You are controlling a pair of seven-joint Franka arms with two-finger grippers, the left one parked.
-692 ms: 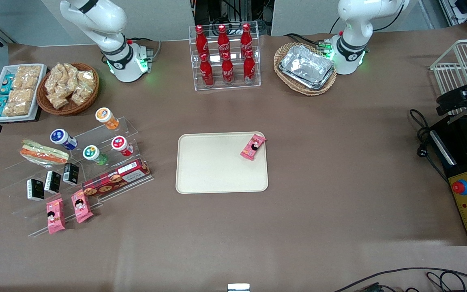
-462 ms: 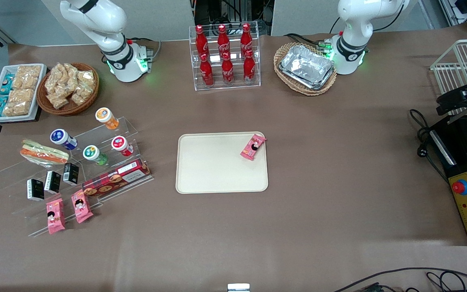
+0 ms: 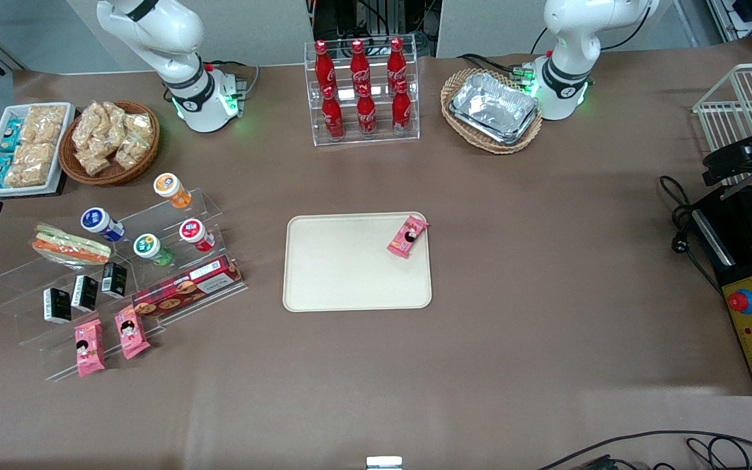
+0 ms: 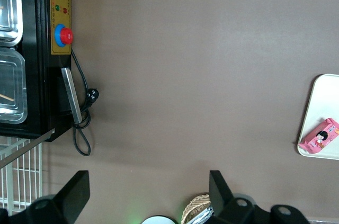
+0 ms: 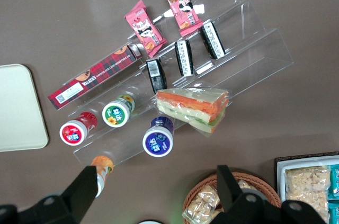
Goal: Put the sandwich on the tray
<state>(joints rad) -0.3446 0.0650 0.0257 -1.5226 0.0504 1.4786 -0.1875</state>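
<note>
The sandwich (image 3: 69, 247) is a clear-wrapped wedge with orange and green layers. It lies on the upper step of a clear acrylic stand (image 3: 173, 297) toward the working arm's end of the table. It also shows in the right wrist view (image 5: 193, 108). The cream tray (image 3: 350, 281) lies mid-table, and one corner of it shows in the right wrist view (image 5: 18, 113). A pink snack packet (image 3: 407, 237) rests on one corner of the tray. My right gripper (image 5: 153, 192) is open and empty, high above the stand. Its finger tips show at the left edge of the front view.
The stand also holds small bottles (image 3: 146, 247), black cartons (image 3: 84, 292), a red biscuit box (image 3: 183, 285) and two pink packets (image 3: 109, 338). A wicker snack basket (image 3: 111, 140) and a white snack tray (image 3: 23, 147) stand nearby. A cola rack (image 3: 361, 91) and foil trays (image 3: 493, 108) stand farther from the camera.
</note>
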